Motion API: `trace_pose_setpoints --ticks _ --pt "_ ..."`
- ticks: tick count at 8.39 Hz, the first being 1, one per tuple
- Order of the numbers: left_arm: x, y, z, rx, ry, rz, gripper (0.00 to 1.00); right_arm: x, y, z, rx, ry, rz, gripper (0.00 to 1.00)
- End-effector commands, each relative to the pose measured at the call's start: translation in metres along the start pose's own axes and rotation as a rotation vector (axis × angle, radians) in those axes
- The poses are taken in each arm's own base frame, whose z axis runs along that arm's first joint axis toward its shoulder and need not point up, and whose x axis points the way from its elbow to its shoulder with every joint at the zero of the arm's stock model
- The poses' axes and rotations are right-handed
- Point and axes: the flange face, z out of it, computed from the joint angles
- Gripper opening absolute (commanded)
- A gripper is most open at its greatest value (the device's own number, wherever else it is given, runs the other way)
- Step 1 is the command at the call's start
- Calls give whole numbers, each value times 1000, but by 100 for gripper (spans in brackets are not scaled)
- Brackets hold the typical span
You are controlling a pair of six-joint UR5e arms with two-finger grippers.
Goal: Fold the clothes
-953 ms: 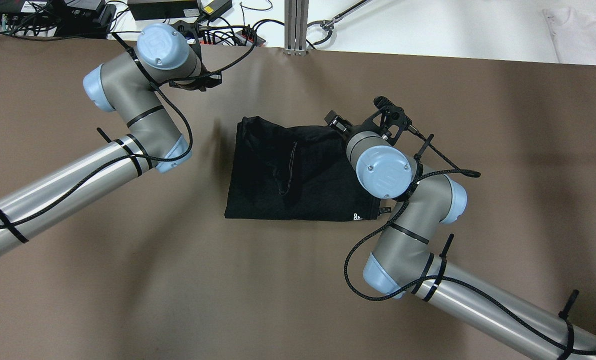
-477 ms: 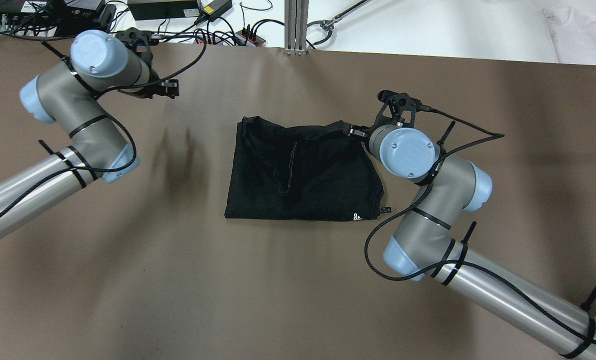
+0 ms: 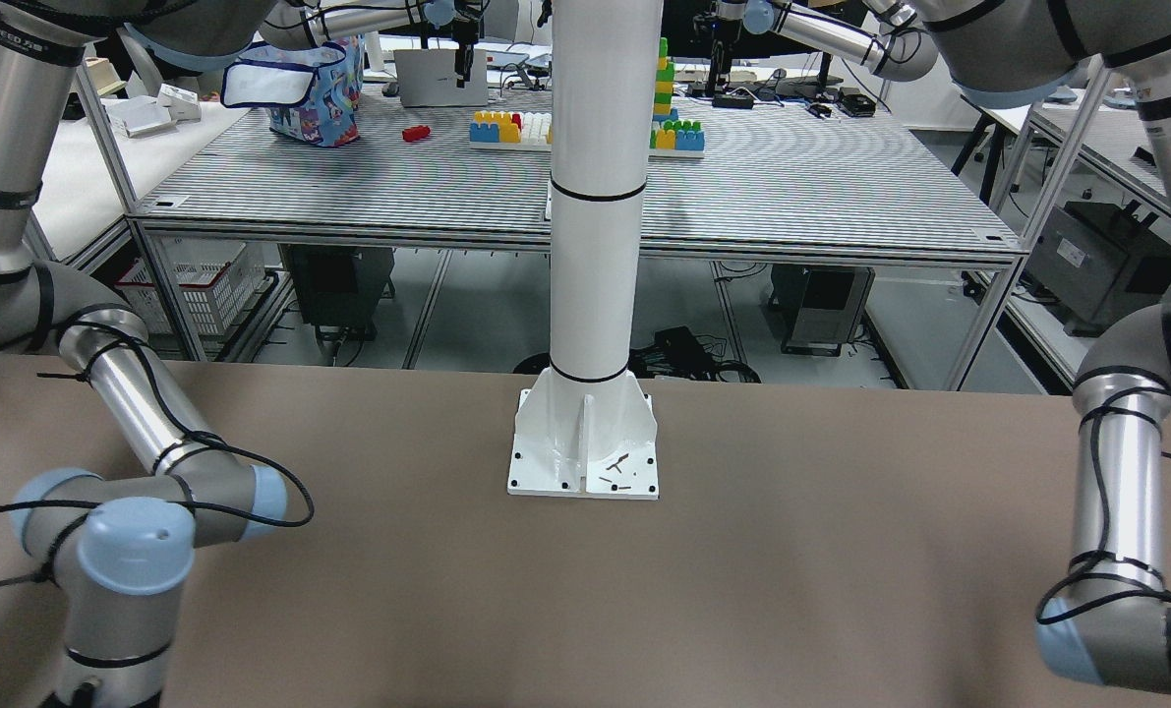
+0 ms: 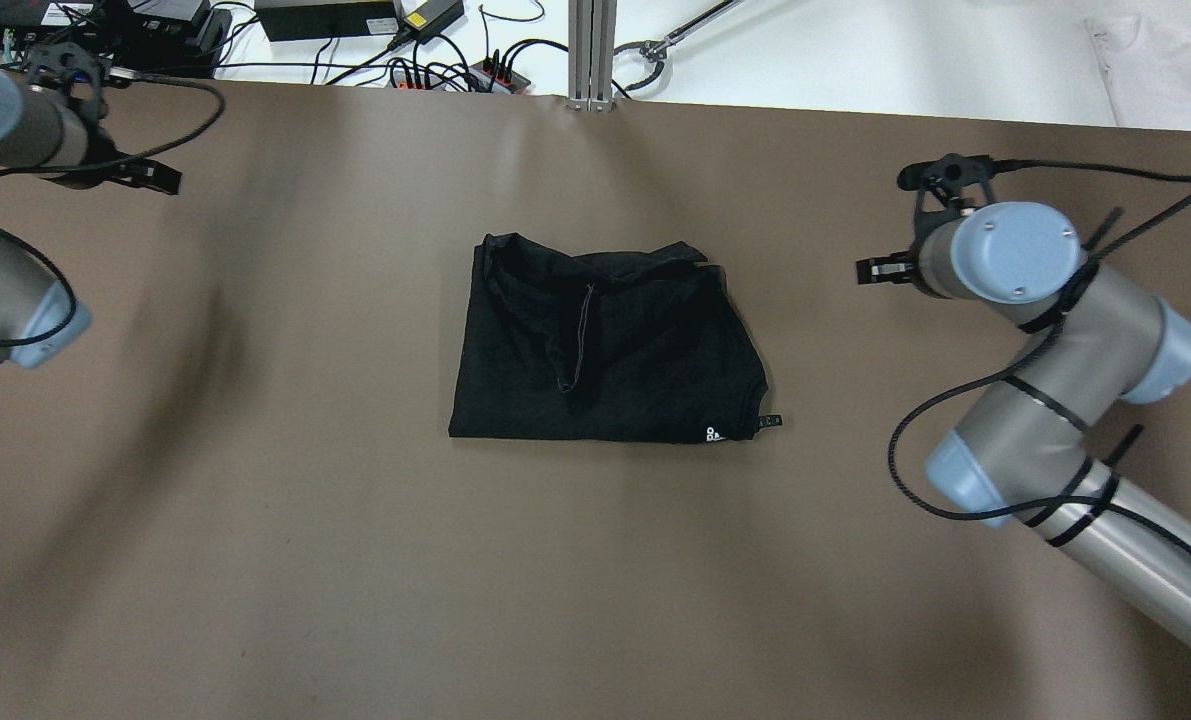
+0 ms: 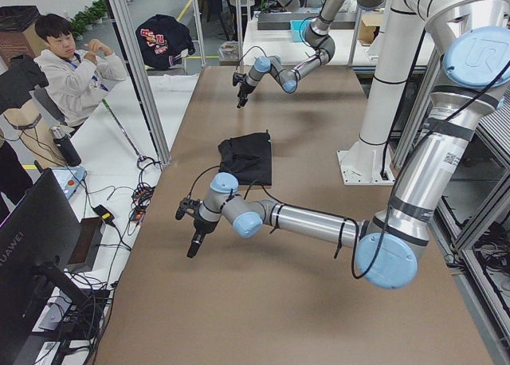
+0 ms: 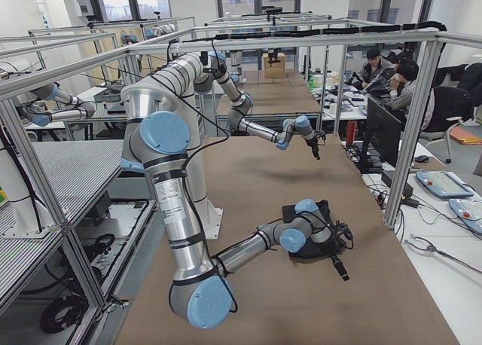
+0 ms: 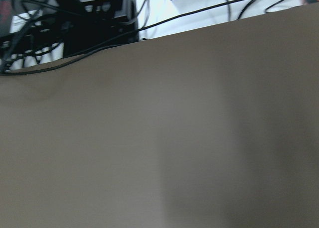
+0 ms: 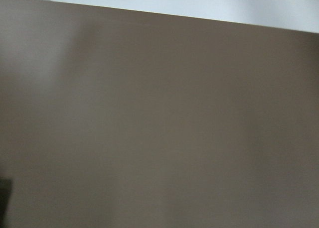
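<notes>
A black garment lies folded in a rough rectangle at the middle of the brown table; it also shows in the exterior left view and the exterior right view. My left gripper hangs over bare table far to the garment's left, fingers pointing down. My right gripper hangs over bare table to the garment's right. Neither touches the garment. I cannot tell whether either gripper is open or shut.
Cables and power boxes lie along the table's far edge at the left. An aluminium post stands at the far middle. A white cloth lies beyond the far right corner. The robot's white base stands at the near edge.
Both arms have swung outward from the garment, the left to the far left, the right to the right. The right gripper has left the garment's far right corner. The garment lies still.
</notes>
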Motion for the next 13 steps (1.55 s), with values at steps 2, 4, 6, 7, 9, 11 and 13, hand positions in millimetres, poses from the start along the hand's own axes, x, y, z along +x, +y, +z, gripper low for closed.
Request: trace_pose_setpoints --ticks 2,4,6,7,9,11,13 --pt "-227 29 -60 -3 -170 234 100 225 -12 -37 -69 262 -398 94" --pt "-310 50 -92 -11 -252 253 100 318 -19 -62 -99 359 -484 94" --pt "-372 83 -112 -35 -410 251 100 394 1 -82 -144 421 -453 94" --pt "-383 107 -109 -57 -423 243 100 423 22 -87 -165 441 -414 94" --pt "-397 131 -133 -25 -451 222 100 465 49 -103 -171 475 -349 94" --pt "-373 121 -164 35 -410 146 100 456 44 -117 -130 467 -307 94" --pt "-372 124 -159 40 -417 158 100 459 55 -114 -140 461 -279 94"
